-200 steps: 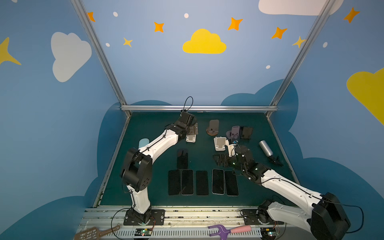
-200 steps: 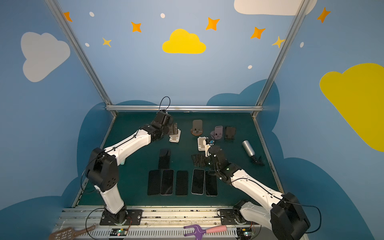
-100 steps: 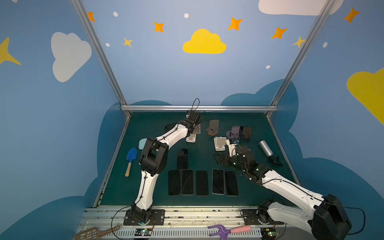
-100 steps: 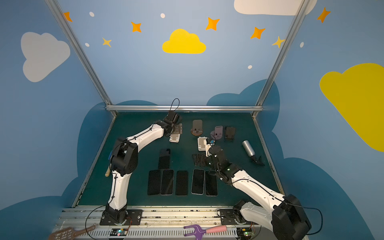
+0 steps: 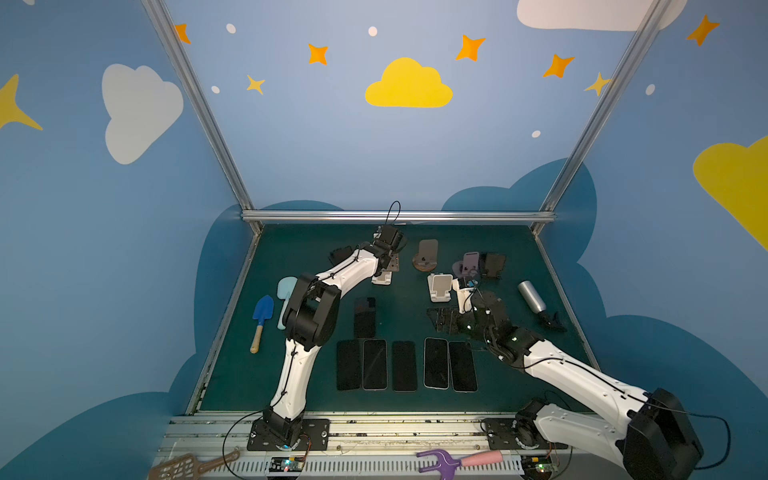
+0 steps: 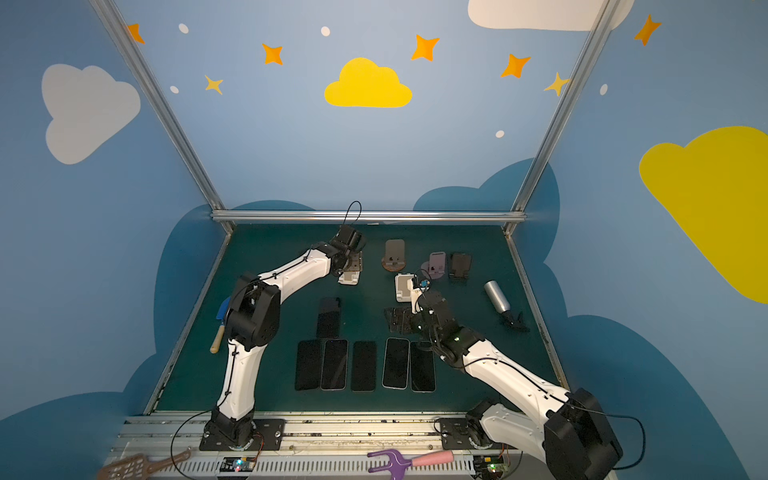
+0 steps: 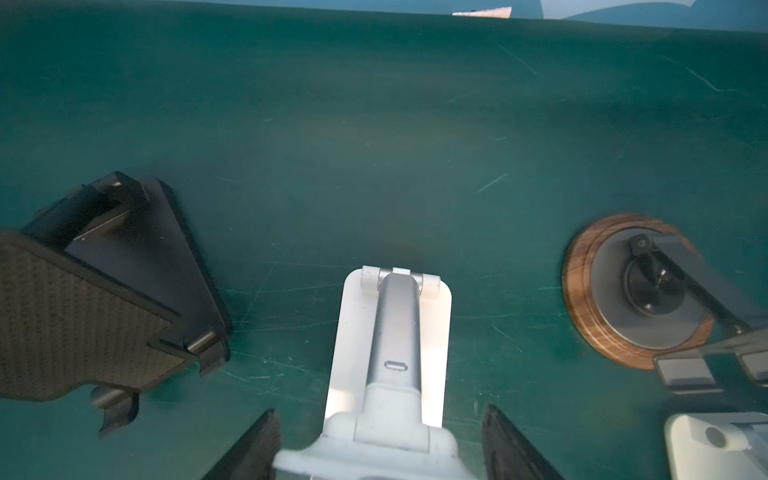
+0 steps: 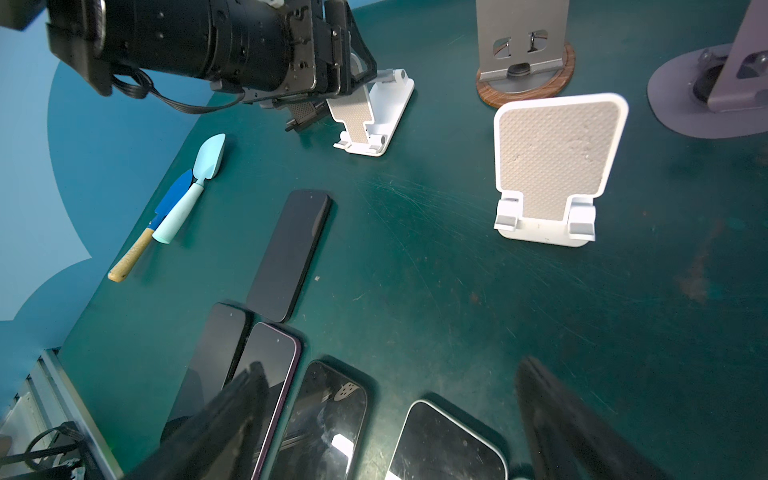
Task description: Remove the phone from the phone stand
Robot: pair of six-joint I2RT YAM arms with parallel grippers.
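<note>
A white phone stand (image 5: 382,276) stands at the back, left of centre, and its beige rest (image 8: 353,112) is bare. My left gripper (image 7: 380,415) has come down over the stand's top. Its fingers (image 7: 253,449) are open at the two sides of the stand's head. A dark phone (image 5: 365,316) lies flat on the mat in front of this stand, and several more phones (image 5: 405,365) lie in a row nearer the front. My right gripper (image 8: 392,432) hangs open above that row and holds nothing.
A second white stand (image 8: 557,166), a wood-based stand (image 7: 640,291), a purple stand (image 5: 471,266) and a black one (image 5: 494,266) stand mid-back. A folded black stand (image 7: 124,266) lies left of my left gripper. Two toy shovels (image 5: 262,320) lie left, a silver bottle (image 5: 532,296) right.
My left arm has stretched further back over the white stand and its jaws are open around the stand's head. The right arm has barely moved.
</note>
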